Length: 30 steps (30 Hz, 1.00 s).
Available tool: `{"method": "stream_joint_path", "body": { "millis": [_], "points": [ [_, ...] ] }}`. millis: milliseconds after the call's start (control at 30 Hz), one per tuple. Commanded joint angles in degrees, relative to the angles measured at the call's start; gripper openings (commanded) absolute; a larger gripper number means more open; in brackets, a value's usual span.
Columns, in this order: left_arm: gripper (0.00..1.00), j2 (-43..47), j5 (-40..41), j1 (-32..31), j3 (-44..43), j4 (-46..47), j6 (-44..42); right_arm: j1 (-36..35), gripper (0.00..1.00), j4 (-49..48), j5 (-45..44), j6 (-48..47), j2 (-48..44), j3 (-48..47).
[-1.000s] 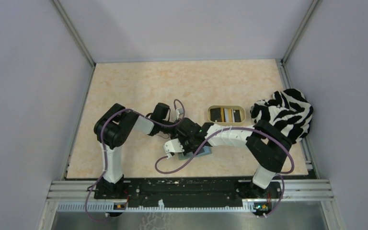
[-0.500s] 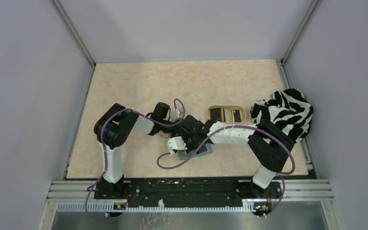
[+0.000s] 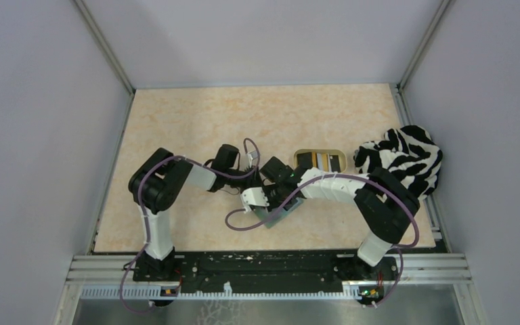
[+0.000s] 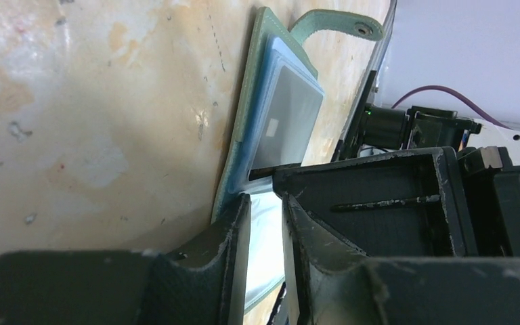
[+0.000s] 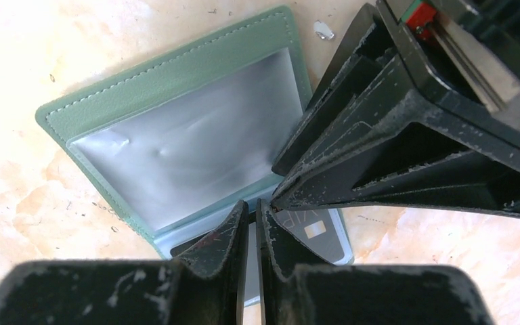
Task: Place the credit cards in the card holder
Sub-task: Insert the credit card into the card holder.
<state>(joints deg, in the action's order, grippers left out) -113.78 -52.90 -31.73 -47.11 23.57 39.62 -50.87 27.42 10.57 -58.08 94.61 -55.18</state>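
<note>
Where the open card holder (image 5: 176, 135) ends at lower centre, the right gripper (image 5: 247, 210) has its fingers together over a dark credit card (image 5: 311, 233); the left gripper (image 4: 265, 203) has its fingers slightly apart.

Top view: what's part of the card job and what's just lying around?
Job: card holder, open on the table; dark card on it; cards waiting in the tray.
Lying about: striped cloth at the table's right edge.
</note>
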Motion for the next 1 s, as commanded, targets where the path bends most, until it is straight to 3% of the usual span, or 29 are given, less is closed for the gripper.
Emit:
{"method": "stream_joint_path", "body": {
  "millis": [0, 433, 600, 800, 867, 967],
  "points": [
    [0.31, 3.14, 3.81, 0.27, 1.95, 1.00, -0.07, 0.83, 0.09, 0.74, 2.57, -0.62, -4.04, -1.18],
    [0.30, 14.84, 9.38, 0.44, 9.48, 9.81, 2.70, 7.66, 0.12, 6.72, 21.43, 0.04, -9.05, -4.32],
    [0.28, 23.34, 11.24, 0.38, 15.03, 16.29, 3.67, 12.76, 0.14, 5.37, 26.24, 7.45, -10.75, -6.36],
    [0.29, 40.08, 16.19, 0.35, 20.82, 18.00, 1.12, 18.04, 0.19, 6.47, 28.86, 19.70, -9.20, -11.96],
    [0.30, 45.45, 18.86, 0.35, 22.96, 17.46, 0.13, 19.90, 0.21, 8.00, 31.36, 21.38, -8.31, -13.67],
    [0.44, 52.47, 23.73, 0.48, 26.81, 16.55, 0.02, 22.68, 0.22, 8.65, 34.55, 22.30, -8.68, -14.33]
  ]
}}
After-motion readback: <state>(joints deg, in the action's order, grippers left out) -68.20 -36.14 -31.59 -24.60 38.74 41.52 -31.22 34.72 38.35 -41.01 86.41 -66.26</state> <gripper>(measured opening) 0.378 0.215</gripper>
